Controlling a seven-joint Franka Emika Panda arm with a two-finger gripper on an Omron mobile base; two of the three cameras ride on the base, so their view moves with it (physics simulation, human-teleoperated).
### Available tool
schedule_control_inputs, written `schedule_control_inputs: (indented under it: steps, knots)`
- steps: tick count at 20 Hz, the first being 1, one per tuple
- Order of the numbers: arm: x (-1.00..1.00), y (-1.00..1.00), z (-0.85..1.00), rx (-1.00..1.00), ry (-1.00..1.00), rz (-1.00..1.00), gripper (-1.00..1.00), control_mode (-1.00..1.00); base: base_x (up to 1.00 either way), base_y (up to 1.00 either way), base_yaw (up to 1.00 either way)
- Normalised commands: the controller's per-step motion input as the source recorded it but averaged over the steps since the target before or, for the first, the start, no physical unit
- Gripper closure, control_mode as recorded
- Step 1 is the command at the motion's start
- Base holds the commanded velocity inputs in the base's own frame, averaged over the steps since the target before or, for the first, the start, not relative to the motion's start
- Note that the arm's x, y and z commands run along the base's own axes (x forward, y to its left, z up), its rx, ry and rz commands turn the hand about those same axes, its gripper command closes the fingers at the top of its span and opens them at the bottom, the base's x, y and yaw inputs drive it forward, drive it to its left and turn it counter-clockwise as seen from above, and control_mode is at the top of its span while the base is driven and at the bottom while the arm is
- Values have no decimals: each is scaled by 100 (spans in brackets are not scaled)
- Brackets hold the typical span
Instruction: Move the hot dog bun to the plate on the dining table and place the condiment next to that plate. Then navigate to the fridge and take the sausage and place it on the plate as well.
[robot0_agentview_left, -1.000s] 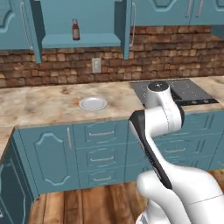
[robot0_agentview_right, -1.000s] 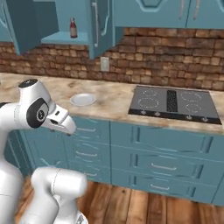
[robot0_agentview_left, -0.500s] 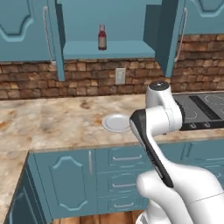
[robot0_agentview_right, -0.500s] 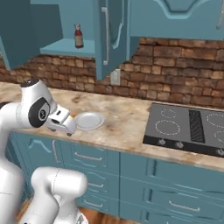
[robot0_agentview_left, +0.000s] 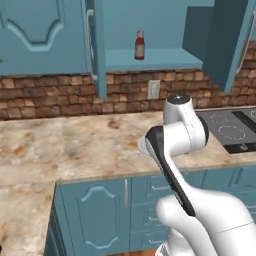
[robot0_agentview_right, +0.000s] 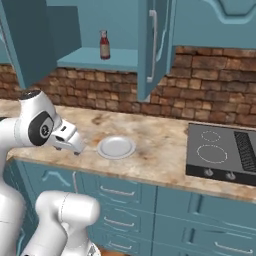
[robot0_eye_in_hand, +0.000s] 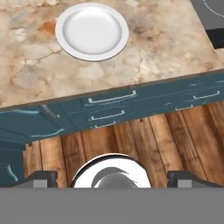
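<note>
My base has swung in toward the counter, so the condiment (robot0_agentview_right: 104, 44) on the open cabinet shelf now sits closer, above and beyond my gripper (robot0_agentview_right: 77, 148). Jaws wide, empty; all-white plate (robot0_agentview_right: 116, 147) just right. Reach next, I'd say.

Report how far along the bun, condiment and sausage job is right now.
Nothing looks done yet. The condiment stands on the shelf of the open wall cabinet, untouched. The gripper is open and empty, hanging over the floor in front of the counter, where a plain white plate lies. In hand: only the approach to this counter. Left: bun and condiment to the dining table, then the sausage from the fridge.
</note>
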Motion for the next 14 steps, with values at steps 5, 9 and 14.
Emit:
schedule_control_inputs:
  steps: [5, 9, 14]
  knots:
    - [0, 0, 0, 0, 0, 0, -100, 100, 64, 7, -12]
    - [0, 0, 0, 0, 0, 0, -100, 100, 54, 10, -7]
    - [0, 0, 0, 0, 0, 0, -100, 100, 38, 6, -9]
